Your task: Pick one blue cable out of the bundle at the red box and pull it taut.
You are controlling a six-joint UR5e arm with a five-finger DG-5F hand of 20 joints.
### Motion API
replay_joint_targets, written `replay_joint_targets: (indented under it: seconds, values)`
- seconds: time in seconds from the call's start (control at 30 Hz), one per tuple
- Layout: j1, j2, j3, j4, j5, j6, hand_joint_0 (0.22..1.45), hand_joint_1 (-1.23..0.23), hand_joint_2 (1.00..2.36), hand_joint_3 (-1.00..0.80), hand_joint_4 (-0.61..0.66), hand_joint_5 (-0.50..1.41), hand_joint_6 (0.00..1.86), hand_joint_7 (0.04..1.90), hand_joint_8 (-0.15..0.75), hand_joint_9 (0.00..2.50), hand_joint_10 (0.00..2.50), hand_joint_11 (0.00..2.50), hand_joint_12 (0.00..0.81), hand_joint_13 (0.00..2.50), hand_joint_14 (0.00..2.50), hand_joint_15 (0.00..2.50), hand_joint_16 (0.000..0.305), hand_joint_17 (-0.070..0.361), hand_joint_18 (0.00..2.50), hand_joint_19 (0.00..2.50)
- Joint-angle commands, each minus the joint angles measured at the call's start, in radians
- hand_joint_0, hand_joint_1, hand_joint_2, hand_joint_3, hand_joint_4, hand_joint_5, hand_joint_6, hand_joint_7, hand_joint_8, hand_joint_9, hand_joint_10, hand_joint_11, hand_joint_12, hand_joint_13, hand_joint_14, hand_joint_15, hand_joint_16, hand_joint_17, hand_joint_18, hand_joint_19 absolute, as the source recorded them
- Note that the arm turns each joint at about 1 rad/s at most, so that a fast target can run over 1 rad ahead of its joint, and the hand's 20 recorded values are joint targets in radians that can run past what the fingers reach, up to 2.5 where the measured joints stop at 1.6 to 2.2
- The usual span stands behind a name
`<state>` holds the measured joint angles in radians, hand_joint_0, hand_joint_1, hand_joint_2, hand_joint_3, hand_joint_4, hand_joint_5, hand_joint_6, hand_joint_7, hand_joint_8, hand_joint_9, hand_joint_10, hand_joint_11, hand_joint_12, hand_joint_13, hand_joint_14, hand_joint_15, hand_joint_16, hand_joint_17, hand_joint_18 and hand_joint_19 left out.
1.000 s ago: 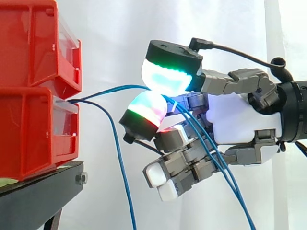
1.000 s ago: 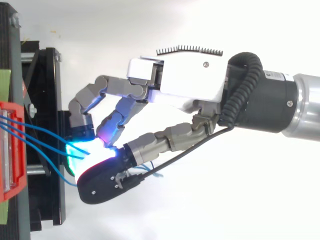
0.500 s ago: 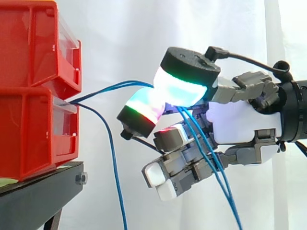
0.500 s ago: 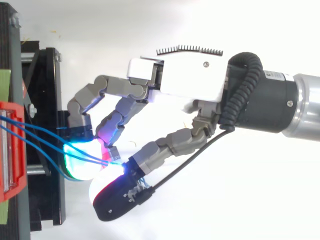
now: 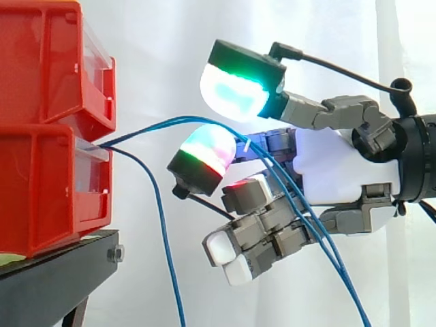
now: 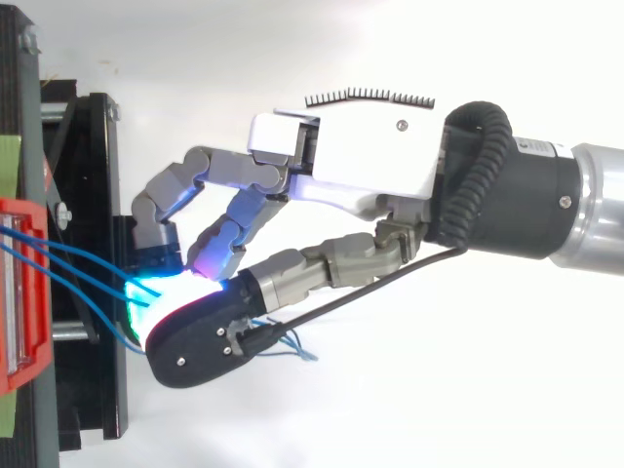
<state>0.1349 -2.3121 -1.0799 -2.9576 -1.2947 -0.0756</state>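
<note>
Hand (image 5: 340,170) in from the right edge of the side view, level with the lower red box (image 5: 41,184), palm toward the camera. Pinch released: thumb pad (image 5: 235,92) glowing cyan and green, held high and apart; below it a bent finger's pad (image 5: 208,146) in cyan, green and red; clear gap between the two. Remaining fingers half-bent, reaching out ahead of the palm, white-tipped. Two blue cables (image 5: 163,125) out of the front of the lower red box, bowed upward in a slack arc, passing through the gap just over the bent finger's pad, then slanting down across the palm toward the bottom edge. Third blue cable (image 5: 163,231) from the same opening, drooping straight down between box and hand, touching neither pad. From above: all three strands leaving the box and meeting at the glowing pads, loose ends curling out beside the thumb (image 6: 288,346). Upper red bin (image 5: 41,61) stacked on the lower one, both on the black stand (image 5: 54,272), white curtain (image 5: 157,41) behind
</note>
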Motion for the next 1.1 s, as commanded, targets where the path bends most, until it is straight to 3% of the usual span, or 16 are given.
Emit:
replay_joint_targets:
  seconds: [0.0,0.2,0.4,0.63,0.77,0.93,1.07]
  values:
    - [0.000,0.000,0.000,0.000,0.000,-0.001,0.58,-0.59,1.01,-0.44,0.01,-0.14,0.90,1.06,0.275,1.13,0.02,1.16,0.385,0.85,0.02,0.60,0.048,0.109,0.68,0.42]
    - [0.000,0.000,0.000,0.002,0.000,-0.003,0.60,-0.66,1.01,-0.38,0.02,-0.14,0.90,1.07,0.280,1.14,0.02,1.17,0.379,0.86,0.02,0.60,0.048,0.107,0.70,0.40]
    - [0.000,0.000,0.000,0.003,-0.002,-0.004,0.67,-0.83,1.01,-0.38,0.01,-0.14,0.91,1.09,0.277,1.10,0.02,1.16,0.366,0.86,0.02,0.58,0.047,0.105,0.72,0.35]
    - [0.000,0.000,0.000,0.003,-0.002,-0.006,0.76,-0.88,1.00,-0.50,-0.18,-0.15,0.93,1.13,0.235,1.09,0.01,1.17,0.353,0.86,0.02,0.56,0.045,0.101,0.73,0.30]
    - [0.000,0.000,0.000,0.003,-0.002,-0.006,0.74,-0.89,1.00,-0.50,-0.22,-0.16,0.93,1.05,0.196,1.08,0.02,1.16,0.345,0.85,0.02,0.56,0.045,0.100,0.73,0.29]
    - [0.000,-0.001,0.000,0.003,-0.002,-0.006,0.69,-0.95,1.00,-0.50,-0.16,-0.15,0.93,0.99,0.185,1.09,0.01,1.15,0.340,0.85,0.02,0.56,0.044,0.098,0.73,0.30]
    - [0.000,-0.001,0.000,0.003,-0.002,-0.006,0.65,-1.00,1.00,-0.50,-0.12,-0.13,0.92,1.05,0.186,1.16,0.01,1.14,0.335,0.90,0.02,0.59,0.042,0.095,0.75,0.31]
